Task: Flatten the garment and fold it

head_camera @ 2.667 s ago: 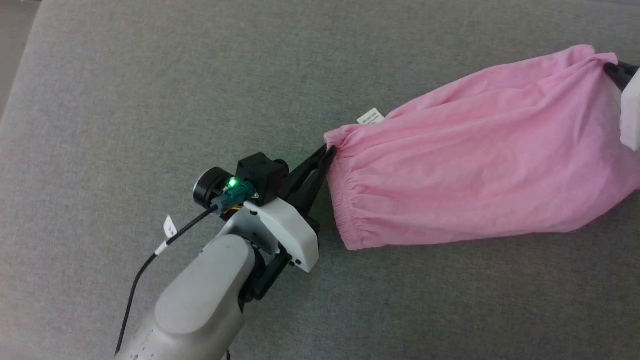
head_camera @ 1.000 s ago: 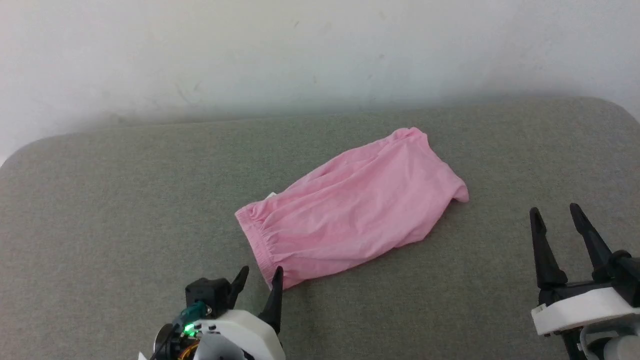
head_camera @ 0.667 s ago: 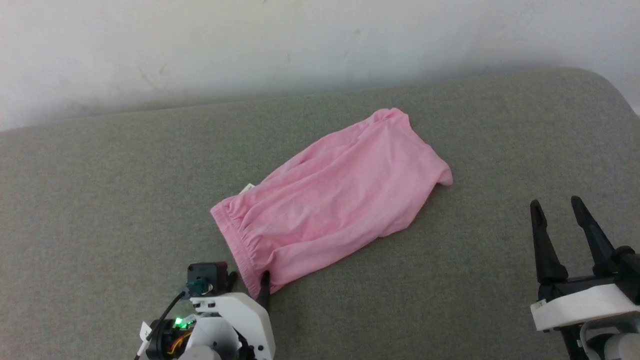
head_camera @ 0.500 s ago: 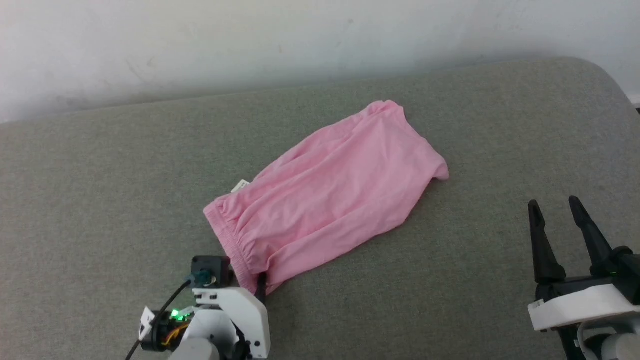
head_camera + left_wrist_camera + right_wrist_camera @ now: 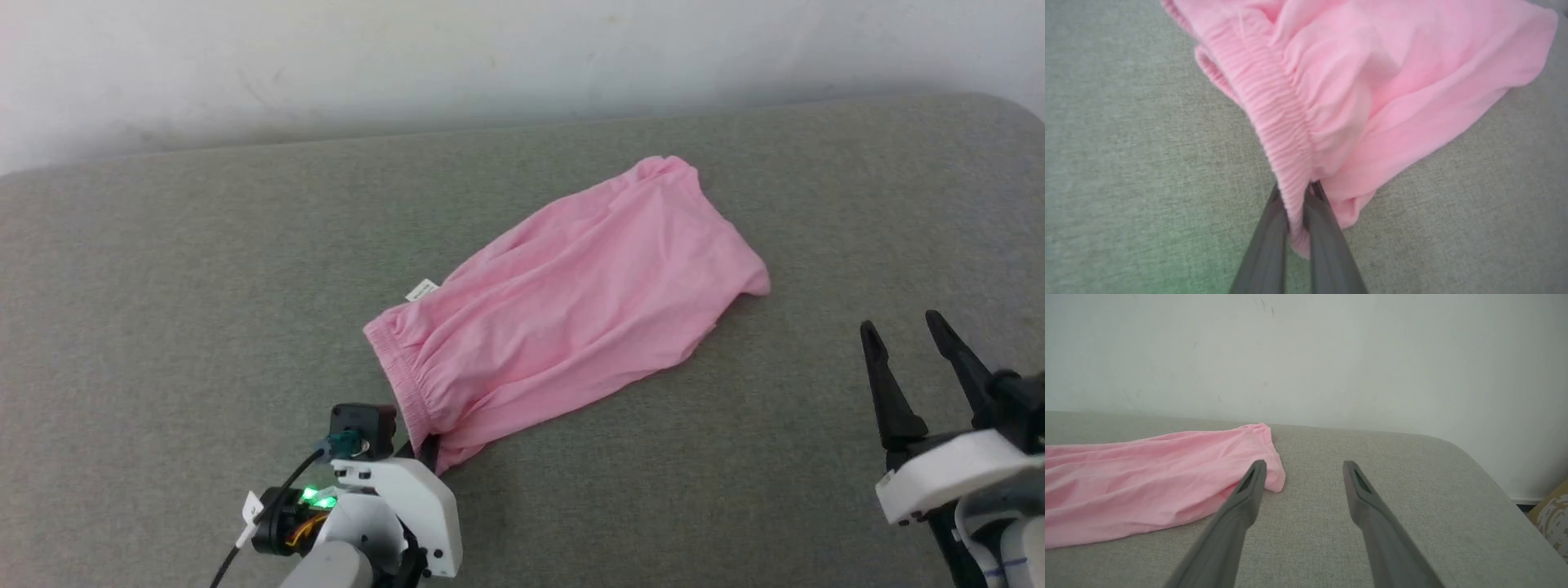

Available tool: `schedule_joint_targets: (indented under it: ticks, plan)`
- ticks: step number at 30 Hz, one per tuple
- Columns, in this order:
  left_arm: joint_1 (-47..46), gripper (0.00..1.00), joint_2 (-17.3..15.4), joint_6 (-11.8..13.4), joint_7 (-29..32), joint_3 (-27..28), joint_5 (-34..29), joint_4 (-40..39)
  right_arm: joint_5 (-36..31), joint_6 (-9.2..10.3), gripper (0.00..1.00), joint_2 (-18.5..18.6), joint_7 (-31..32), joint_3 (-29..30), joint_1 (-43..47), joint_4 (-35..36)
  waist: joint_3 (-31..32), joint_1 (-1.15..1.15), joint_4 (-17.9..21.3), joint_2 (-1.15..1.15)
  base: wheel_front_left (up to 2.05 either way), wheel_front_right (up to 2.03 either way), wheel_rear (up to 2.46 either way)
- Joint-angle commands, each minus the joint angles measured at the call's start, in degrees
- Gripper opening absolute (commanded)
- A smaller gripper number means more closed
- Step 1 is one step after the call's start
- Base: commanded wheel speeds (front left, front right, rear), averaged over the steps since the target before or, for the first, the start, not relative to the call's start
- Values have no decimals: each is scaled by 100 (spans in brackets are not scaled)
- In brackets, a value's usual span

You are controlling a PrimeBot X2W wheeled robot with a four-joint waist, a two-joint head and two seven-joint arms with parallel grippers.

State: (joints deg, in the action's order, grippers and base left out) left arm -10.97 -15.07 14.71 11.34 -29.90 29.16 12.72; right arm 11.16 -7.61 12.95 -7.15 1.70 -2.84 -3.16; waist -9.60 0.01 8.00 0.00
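The garment, light pink shorts, lies slanted on the grey cushion, its gathered waistband toward me and a small white label at its far waist corner. My left gripper is shut on the near corner of the waistband. In the left wrist view the two dark fingers pinch the ribbed waistband between them. My right gripper stands open at the lower right, apart from the garment. In the right wrist view its fingers are spread over the cushion beside the garment's leg end.
A pale wall rises behind the grey cushion. The cushion's rounded right corner drops off, with a patterned object on the floor beyond. Bare cushion lies left of and in front of the garment.
My left gripper moved onto the near waistband corner and closed on it. The head view shifted between frames. The right gripper opened and moved to the lower right.
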Motion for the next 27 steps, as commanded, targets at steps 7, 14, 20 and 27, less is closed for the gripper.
schedule_joint_targets:
  ticks: [7, 14, 20, 27]
  plan:
    - [-35, 0, 26, -133, -730, 66, -91, -435, 263, 12, 100, 422, 1503, -412, -812, -466, -46, -1, -520, 0, 0, 0, 0]
    - [-226, 0, 46, -232, -781, -128, -241, -808, 587, 12, 100, 560, 2992, -766, -2098, -1508, -393, -1, -869, 0, 0, 0, 0]
    - [-399, 0, 170, -287, -813, -326, -354, -912, 391, 12, 100, 565, 3523, -888, -2967, -2639, -616, -1, -1153, 0, 0, 0, 0]
    - [-535, 0, 284, -337, -880, -488, -430, -852, 251, 12, 100, 648, 3843, -1510, -3348, -3551, -757, -1, -1362, 0, 0, 0, 0]
